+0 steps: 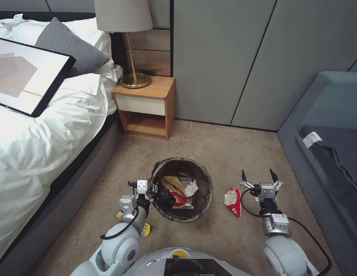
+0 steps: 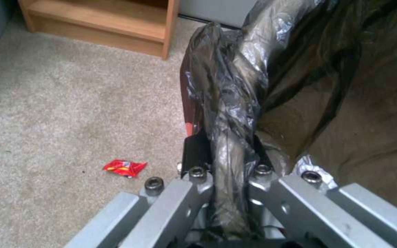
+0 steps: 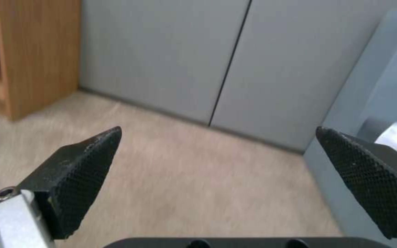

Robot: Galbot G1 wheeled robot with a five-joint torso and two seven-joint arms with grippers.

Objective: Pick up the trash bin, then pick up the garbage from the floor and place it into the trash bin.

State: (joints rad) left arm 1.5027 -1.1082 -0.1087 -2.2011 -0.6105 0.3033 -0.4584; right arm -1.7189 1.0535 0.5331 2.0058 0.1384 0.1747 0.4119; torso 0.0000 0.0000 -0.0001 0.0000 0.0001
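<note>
Left gripper (image 1: 154, 188): clamped on the trash bin (image 1: 203, 180) rim.
Right gripper (image 1: 259, 177): spread wide, nothing held, right of the bin.
Crushed cup (image 1: 233, 201): between bin and right gripper.

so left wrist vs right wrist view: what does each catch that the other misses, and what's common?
Left wrist only: the left gripper shut on the trash bin at its bag-lined rim, and a small red wrapper on the carpet beside it.
Right wrist only: the right gripper open and holding nothing, the grey wall panels and the grey sofa edge.
Both: the beige carpet and the wooden nightstand.
</note>
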